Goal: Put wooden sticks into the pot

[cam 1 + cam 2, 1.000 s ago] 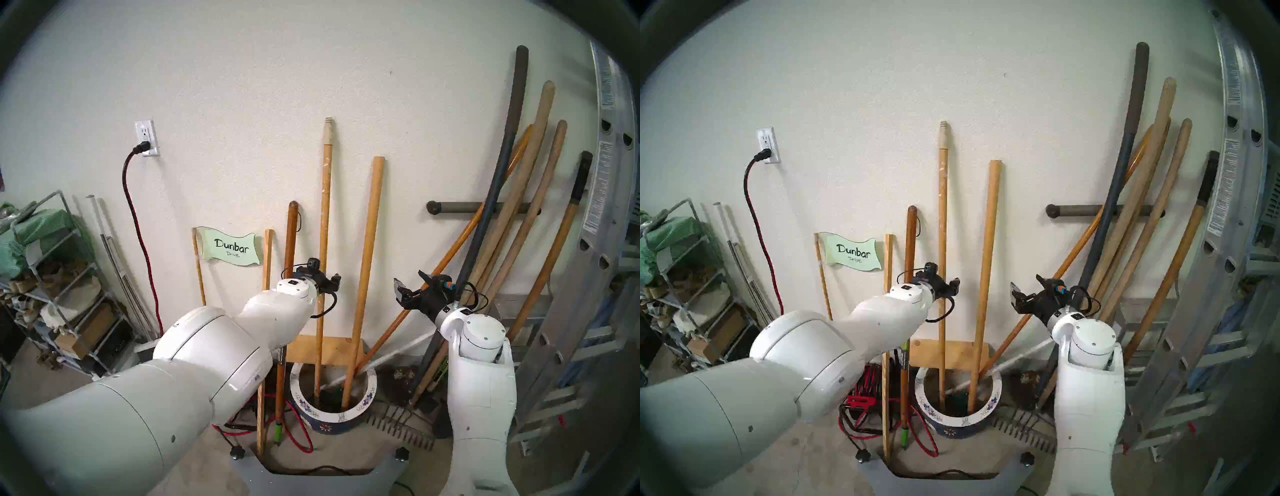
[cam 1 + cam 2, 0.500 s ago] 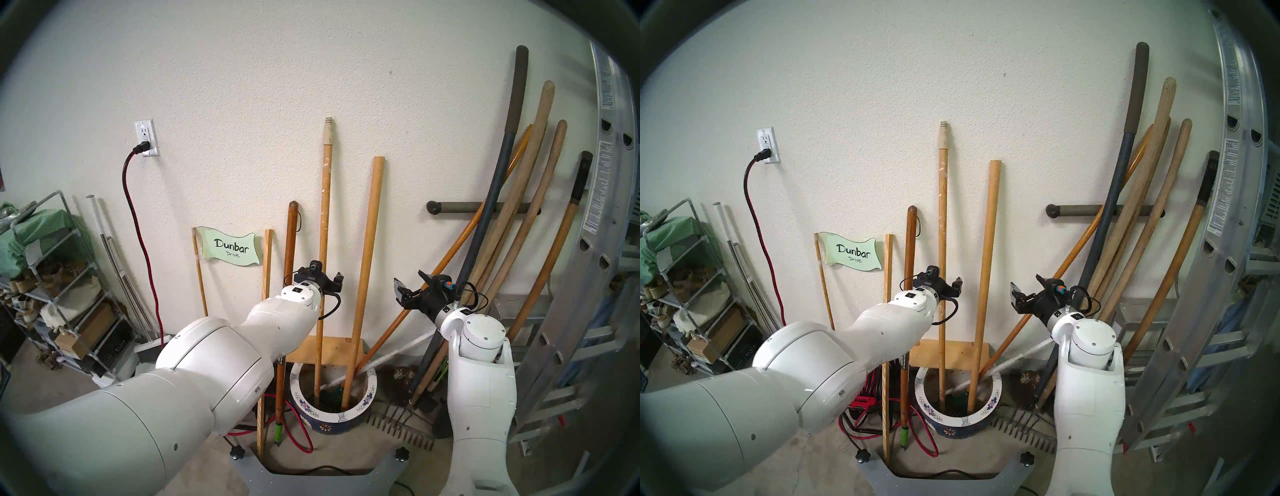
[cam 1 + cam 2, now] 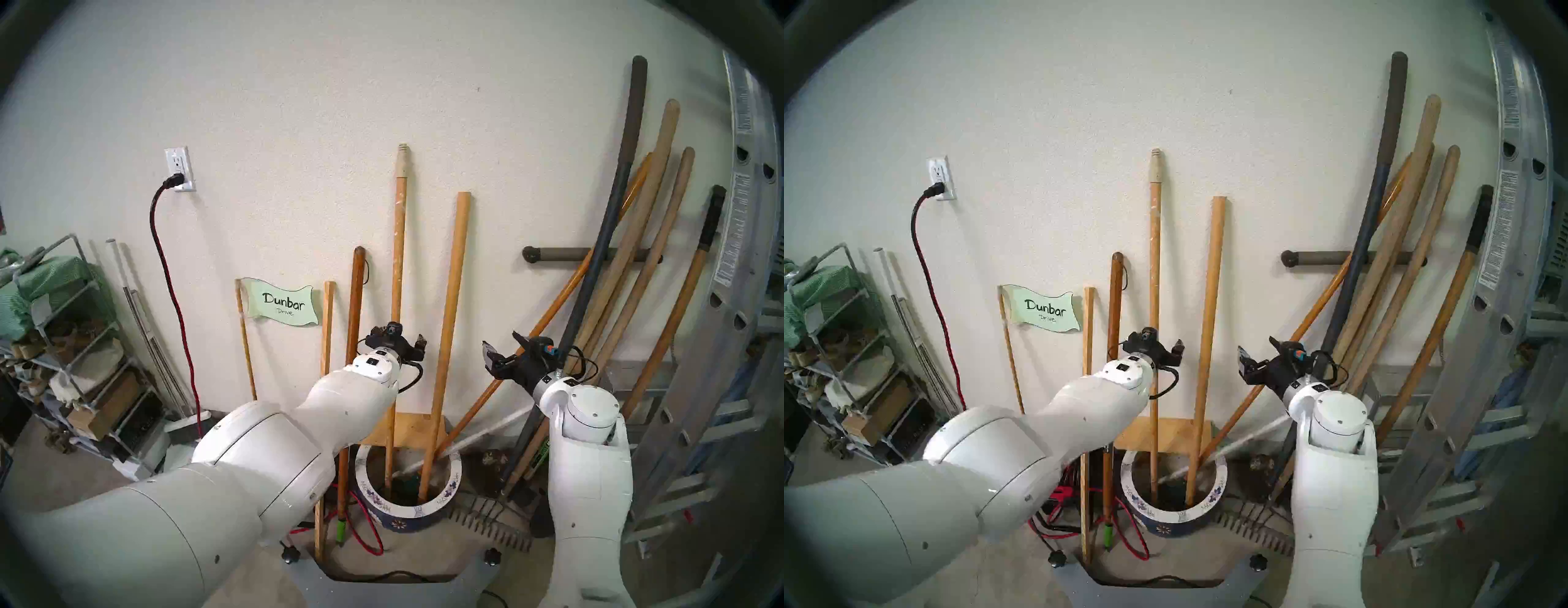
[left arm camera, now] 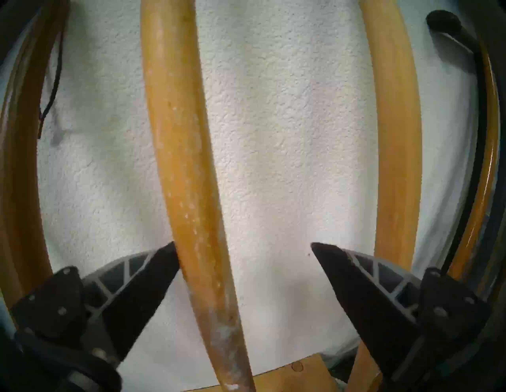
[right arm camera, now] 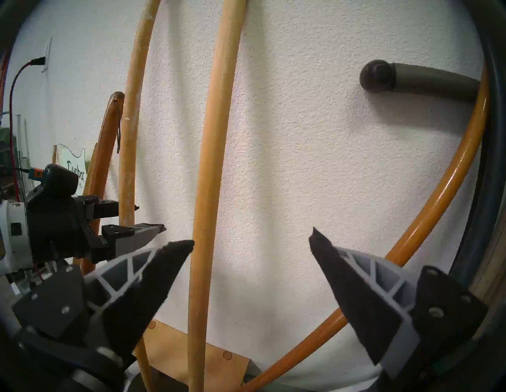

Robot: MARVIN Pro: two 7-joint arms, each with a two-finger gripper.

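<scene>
Two of the wooden sticks, the paint-flecked pole (image 3: 398, 263) and the plain dowel (image 3: 450, 305), already stand in the pot (image 3: 450, 488) at lower centre, while the dark red-brown stick (image 3: 355, 305) leans on the wall just left of it, foot on the floor. The left pincer (image 4: 243, 247) gapes wide and empty around the flecked pole; the right pincer (image 5: 252, 241) also hangs wide, holding nothing. The flecked pole seems next: shift right, tip its top toward the plain dowel.

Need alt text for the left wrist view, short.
The open left claw frames a paint-flecked wooden pole standing against a textured white wall, the pole close beside one fingertip; contact can't be told. A plain pale dowel stands to the right and a dark red-brown stick at the left edge.
</scene>
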